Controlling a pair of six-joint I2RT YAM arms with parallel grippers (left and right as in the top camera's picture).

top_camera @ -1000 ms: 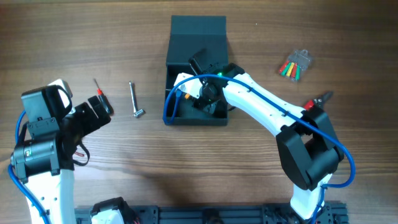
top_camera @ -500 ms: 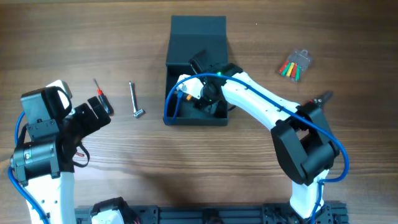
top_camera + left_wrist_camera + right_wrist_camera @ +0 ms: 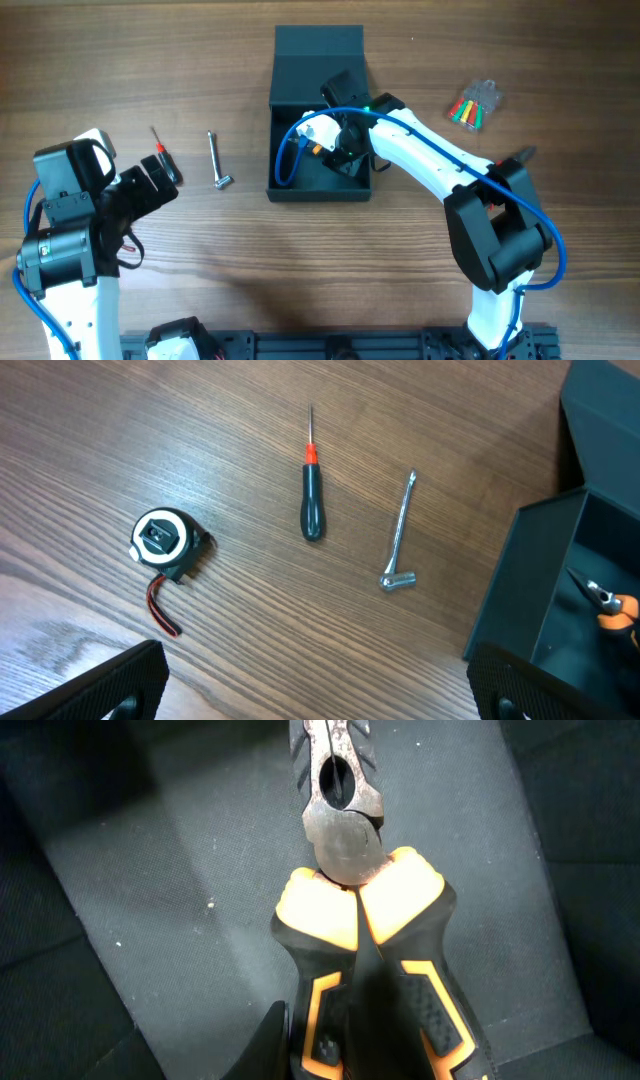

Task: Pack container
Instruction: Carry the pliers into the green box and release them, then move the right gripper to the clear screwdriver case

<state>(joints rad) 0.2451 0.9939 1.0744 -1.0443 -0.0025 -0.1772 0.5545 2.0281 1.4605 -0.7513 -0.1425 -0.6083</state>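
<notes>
The container (image 3: 318, 193) is a dark teal-black box at the table's middle back, its flap lid (image 3: 318, 42) folded open behind it. My right gripper (image 3: 338, 140) reaches down into it and is shut on one of the orange-and-black handles of pliers (image 3: 345, 840), just above the box floor (image 3: 150, 920). Its fingers (image 3: 370, 1055) flank only that handle. The pliers' tip and the box wall (image 3: 520, 580) also show in the left wrist view (image 3: 610, 605). My left gripper (image 3: 155, 178) is open and empty over the table at left, its fingers wide apart (image 3: 320, 690).
A red-and-black screwdriver (image 3: 312, 490), a metal L-shaped wrench (image 3: 400, 535) and a tape measure (image 3: 165, 545) lie left of the box. A clear pack of coloured bits (image 3: 472, 105) and a small red-black tool (image 3: 515, 158) lie at right.
My right gripper has moved a little right and toward the back inside the box with the pliers. The left arm has not moved.
</notes>
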